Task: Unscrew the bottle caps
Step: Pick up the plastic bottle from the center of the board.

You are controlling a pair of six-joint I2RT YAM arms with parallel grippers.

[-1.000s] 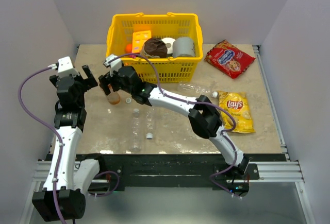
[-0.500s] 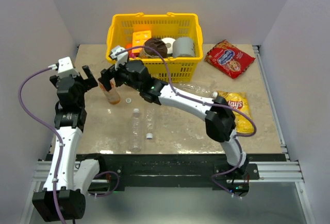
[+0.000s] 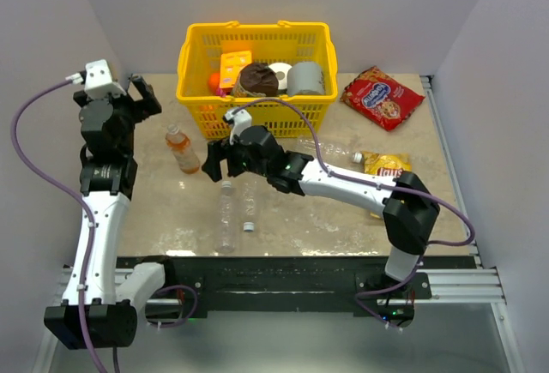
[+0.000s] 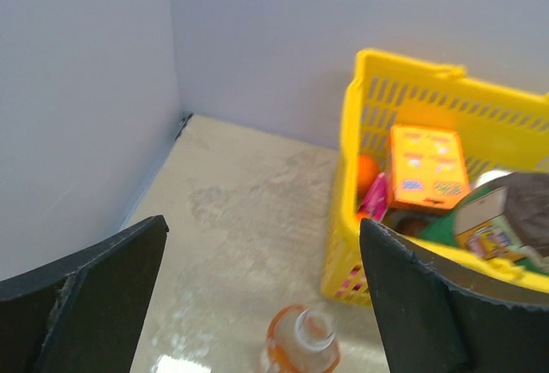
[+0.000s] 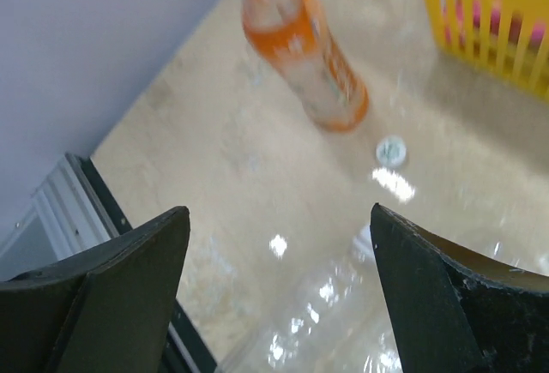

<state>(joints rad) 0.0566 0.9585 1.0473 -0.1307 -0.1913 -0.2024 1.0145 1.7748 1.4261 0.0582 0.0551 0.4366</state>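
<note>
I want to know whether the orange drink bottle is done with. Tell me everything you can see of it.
The orange bottle is small and made of clear plastic. It holds orange drink and has an orange label round its body. It stands upright on the table, left of the yellow basket and apart from it. Its neck looks bare, with no cap on. A loose whitish cap lies on the table close to its base, not touching it. Only the table touches the bottle.
</note>
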